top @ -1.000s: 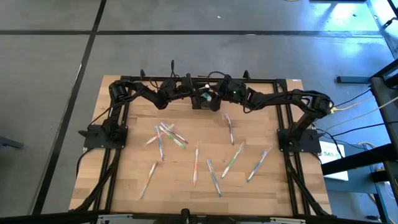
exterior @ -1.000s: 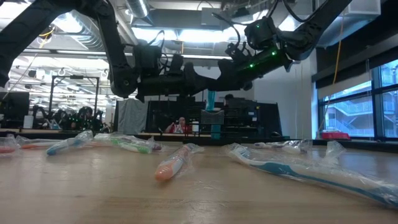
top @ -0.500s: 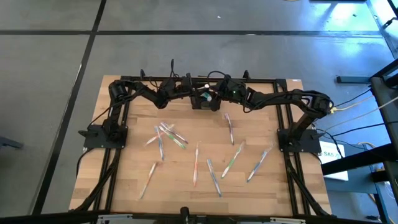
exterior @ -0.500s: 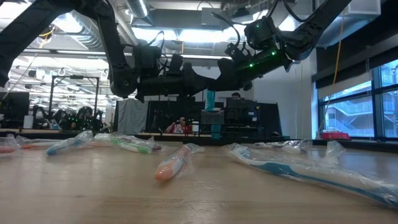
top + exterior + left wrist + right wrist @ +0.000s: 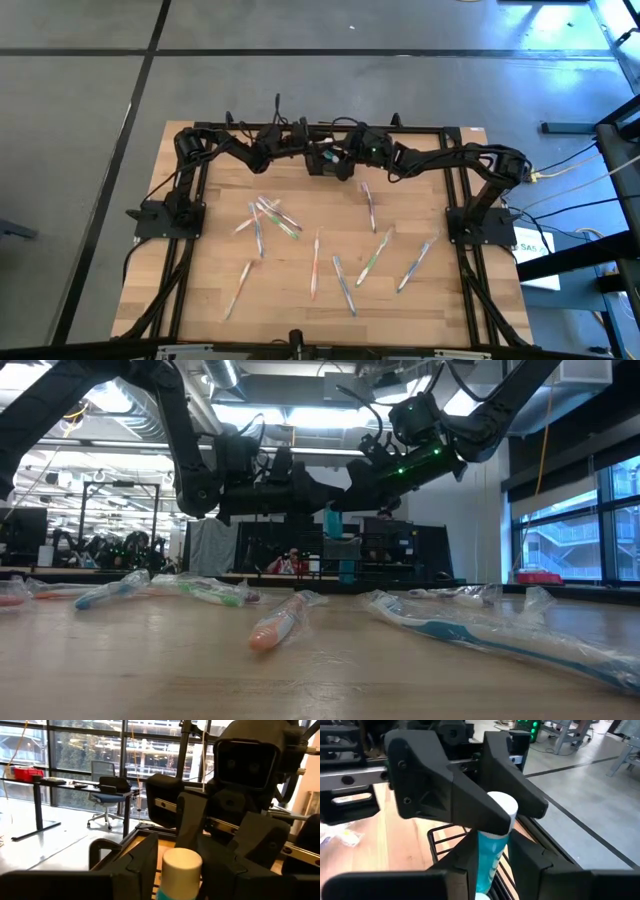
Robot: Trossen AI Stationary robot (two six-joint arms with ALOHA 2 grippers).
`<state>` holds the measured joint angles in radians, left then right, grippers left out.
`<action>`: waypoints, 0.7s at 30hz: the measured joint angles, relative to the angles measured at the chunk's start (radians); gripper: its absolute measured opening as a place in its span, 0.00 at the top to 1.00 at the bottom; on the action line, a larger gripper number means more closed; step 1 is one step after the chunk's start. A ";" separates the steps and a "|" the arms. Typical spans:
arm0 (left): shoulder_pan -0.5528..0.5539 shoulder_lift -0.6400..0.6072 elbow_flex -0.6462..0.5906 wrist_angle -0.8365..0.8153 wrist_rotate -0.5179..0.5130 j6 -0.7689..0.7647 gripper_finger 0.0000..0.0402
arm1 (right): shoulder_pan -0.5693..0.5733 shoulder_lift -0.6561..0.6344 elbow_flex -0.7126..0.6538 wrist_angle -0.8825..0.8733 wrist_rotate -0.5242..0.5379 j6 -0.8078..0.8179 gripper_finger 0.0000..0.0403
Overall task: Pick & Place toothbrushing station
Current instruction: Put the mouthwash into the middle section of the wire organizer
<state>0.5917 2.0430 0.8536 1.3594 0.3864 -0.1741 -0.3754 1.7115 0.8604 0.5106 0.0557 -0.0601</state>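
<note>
The black wire caddy (image 5: pixel 327 167) stands at the table's far middle; it also shows in the low view (image 5: pixel 341 548), and its rim shows in the right wrist view (image 5: pixel 438 843). Both grippers meet just above it, on a teal tube with a white cap (image 5: pixel 494 840). My left gripper (image 5: pixel 308 152) comes from the table's left and is part open around the tube. My right gripper (image 5: pixel 343 152) comes from the right and is shut on it. A second tube (image 5: pixel 347 570) stands in the caddy. My left gripper has the tube's white cap end (image 5: pixel 182 863) between its two fingers, coming level from the table's left. The tube is lifted above the caddy, slightly tilted. My right gripper pinches the tube's teal body (image 5: pixel 487 862) below the cap between its two fingers, coming from the table's right. The tube stands nearly upright in the hold, its lower end hidden by the fingers.
Several wrapped toothbrushes lie scattered over the middle of the table (image 5: pixel 316 262), and some show close in the low view (image 5: pixel 280 622). The arm bases and black frame rails run along the left, right and far edges (image 5: pixel 165 215).
My right gripper has come down a little. The teal tube has tipped slightly from upright.
</note>
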 joint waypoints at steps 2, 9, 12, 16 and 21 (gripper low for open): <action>0.000 0.000 0.000 0.001 0.001 0.000 0.66 | 0.000 0.000 0.000 -0.002 0.000 0.000 0.78; 0.006 0.000 0.000 0.003 0.001 -0.013 0.62 | 0.000 0.000 0.000 -0.005 0.001 0.000 0.79; 0.012 0.000 0.000 -0.005 0.001 -0.040 0.62 | 0.000 0.000 0.000 -0.008 0.001 0.004 0.79; 0.012 0.000 0.000 -0.034 0.003 -0.049 0.62 | 0.000 0.017 -0.001 -0.007 0.004 0.009 0.79; 0.014 0.000 0.000 -0.035 0.041 -0.050 0.62 | 0.001 0.057 -0.002 0.029 0.001 0.012 0.79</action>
<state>0.6052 2.0426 0.8536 1.3243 0.4275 -0.2237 -0.3748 1.7684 0.8581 0.5393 0.0568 -0.0484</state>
